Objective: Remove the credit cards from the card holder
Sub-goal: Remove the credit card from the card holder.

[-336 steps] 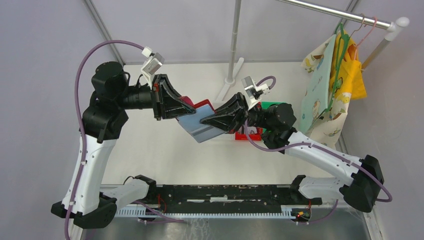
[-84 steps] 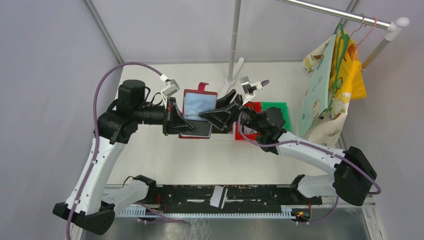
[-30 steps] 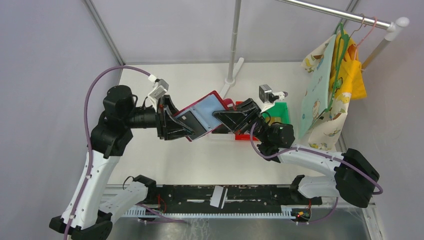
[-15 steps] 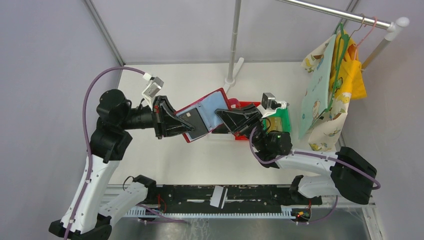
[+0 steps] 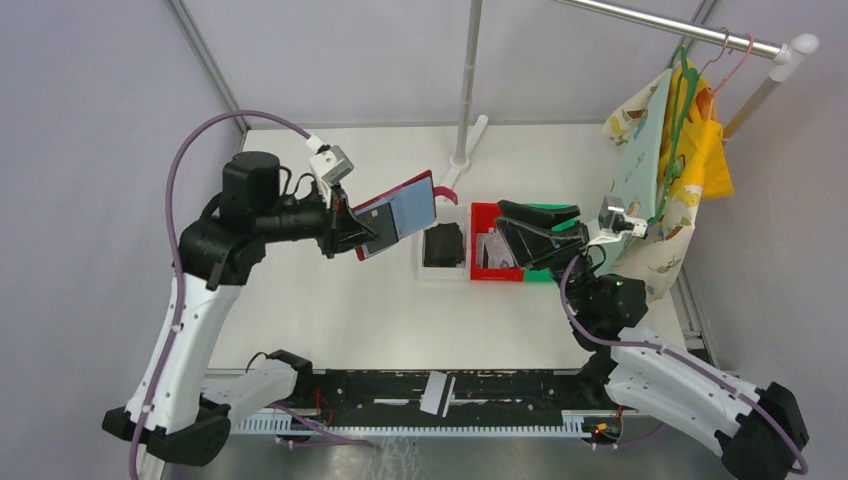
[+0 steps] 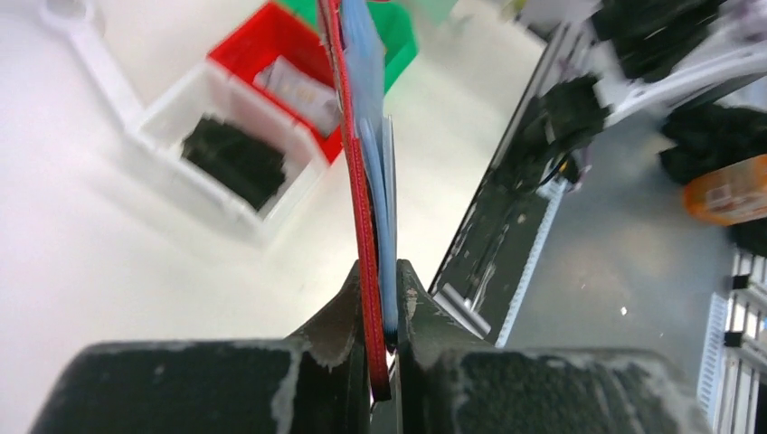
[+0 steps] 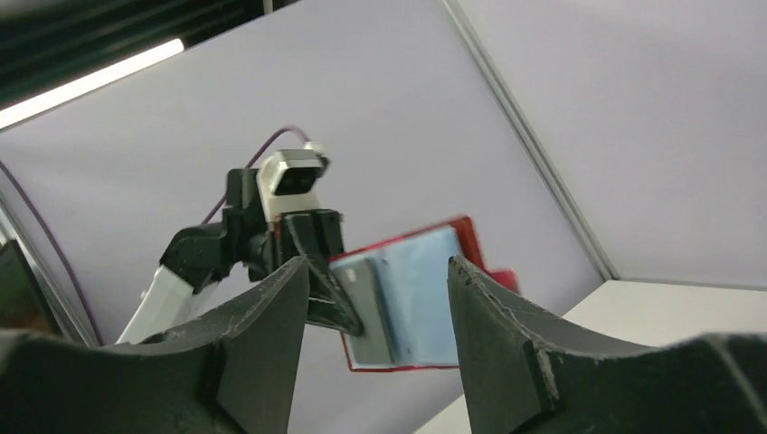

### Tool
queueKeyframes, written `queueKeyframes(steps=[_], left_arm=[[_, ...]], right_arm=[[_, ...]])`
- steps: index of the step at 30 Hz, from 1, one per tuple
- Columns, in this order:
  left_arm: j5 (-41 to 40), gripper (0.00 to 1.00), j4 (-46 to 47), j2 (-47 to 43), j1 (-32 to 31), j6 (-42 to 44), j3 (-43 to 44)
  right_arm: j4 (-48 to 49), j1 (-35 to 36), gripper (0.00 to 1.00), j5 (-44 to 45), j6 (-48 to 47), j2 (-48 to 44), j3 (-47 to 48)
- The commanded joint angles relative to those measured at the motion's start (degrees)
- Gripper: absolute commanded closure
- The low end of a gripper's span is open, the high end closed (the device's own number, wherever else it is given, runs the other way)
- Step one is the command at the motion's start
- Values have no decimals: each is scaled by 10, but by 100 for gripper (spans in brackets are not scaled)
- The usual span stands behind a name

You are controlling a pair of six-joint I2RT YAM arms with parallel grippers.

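The red card holder [image 5: 398, 212] hangs open in the air, its grey-blue inside facing right, and my left gripper [image 5: 352, 232] is shut on its lower left edge. In the left wrist view it stands edge-on [image 6: 360, 181] between the fingers. A grey credit card [image 7: 369, 303] still sits in its pocket beside the left fingers. Several dark credit cards lie in the white bin [image 5: 424, 268], and a silvery one [image 5: 490, 247] in the red bin [image 5: 482, 272]. My right gripper [image 5: 504, 219] hovers open over the red bin, nothing between its fingers.
A green bin [image 5: 556, 211] sits right of the red one, partly under the right arm. A white stand pole [image 5: 465, 90] rises at the back centre. Cloth bags [image 5: 655, 170] hang from a rail at the right. The black base rail [image 5: 440, 390] runs along the near edge.
My right gripper has drawn back to the right, away from the card holder, and opened above the red bin. My left gripper has swung the holder down.
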Motion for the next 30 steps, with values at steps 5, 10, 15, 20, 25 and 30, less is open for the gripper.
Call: queueKeyframes(steps=[5, 10, 15, 20, 25, 30], left_arm=[[-16, 98, -238, 121, -1, 165, 82], [36, 98, -318, 165, -1, 203, 125], [68, 98, -318, 161, -1, 203, 123], [89, 98, -318, 171, -1, 191, 124], [99, 98, -318, 175, -2, 183, 123], [103, 98, -318, 172, -1, 183, 124]], right_arm=[[-173, -29, 34, -280, -3, 68, 141], [-27, -26, 38, -389, 107, 153, 122], [-11, -13, 40, -403, 107, 188, 116], [-6, 0, 42, -408, 108, 229, 135], [30, 19, 45, -405, 123, 274, 141], [51, 35, 47, -400, 126, 308, 159]])
